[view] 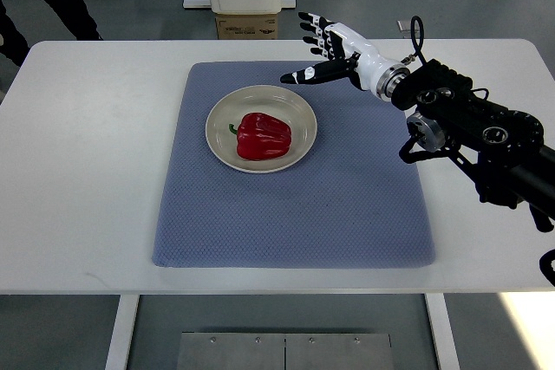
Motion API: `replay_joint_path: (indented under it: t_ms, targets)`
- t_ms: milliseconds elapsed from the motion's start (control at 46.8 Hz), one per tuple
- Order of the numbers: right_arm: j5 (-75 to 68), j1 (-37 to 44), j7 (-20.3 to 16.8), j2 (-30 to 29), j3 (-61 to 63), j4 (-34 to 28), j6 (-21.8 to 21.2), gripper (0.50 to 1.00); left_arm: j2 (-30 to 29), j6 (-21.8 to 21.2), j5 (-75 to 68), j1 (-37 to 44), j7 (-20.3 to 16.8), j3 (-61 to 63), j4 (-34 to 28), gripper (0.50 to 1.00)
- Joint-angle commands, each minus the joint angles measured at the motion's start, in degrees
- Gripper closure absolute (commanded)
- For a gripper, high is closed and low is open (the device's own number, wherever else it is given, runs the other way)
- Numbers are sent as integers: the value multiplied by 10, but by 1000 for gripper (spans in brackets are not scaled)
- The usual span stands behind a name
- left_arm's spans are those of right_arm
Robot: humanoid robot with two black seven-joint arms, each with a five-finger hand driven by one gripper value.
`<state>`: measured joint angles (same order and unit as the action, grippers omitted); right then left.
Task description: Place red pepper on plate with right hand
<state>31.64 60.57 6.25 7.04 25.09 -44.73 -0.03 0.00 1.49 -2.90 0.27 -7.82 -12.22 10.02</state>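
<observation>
Since the red pepper (263, 135) already lies inside the plate (220, 107), a little toward the plate's right side, I judge that the placing itself is done. The plate stands on the blue mat (286, 223), in the mat's far half and closer to its left edge than to its right, and the mat covers the middle of the white bench (78, 171).

My right hand (323, 51) is above the far edge of the mat, just beyond the plate's far-right rim and apart from it. Its fingers are spread and they hold nothing; one finger points toward the plate. My left hand does not appear anywhere.

About the pepper, I can only estimate from its look. It is probably light and hollow, with a firm wall that gives a little under pressure, so a strong squeeze could crack or dent it. The skin is glossy, therefore I expect it to be slippery between hard fingertips. It rests on its side with the short green stem (233, 129) toward the left edge of the bench. If I had to take it again, I would close my fingers around the wide body, across the lobes, where the grooves between them give some hold. I would not take the stem, because it is thin and may break off. The plate is shallow, so a push from the side could roll the pepper over the rim.
</observation>
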Motion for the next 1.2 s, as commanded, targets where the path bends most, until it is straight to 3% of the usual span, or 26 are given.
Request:
replay_joint_path:
  t_ms: [0,449,1176]
  targets:
    - [-25,-9,2,1,17,7,1,502,0,0,0,0,0,0,0,500]
    - [-93,-35,4,-1,116,85,3,502,0,0,0,0,0,0,0,500]
    - [-105,-114,7,-2,232,82,8,500,0,0,0,0,0,0,0,500]
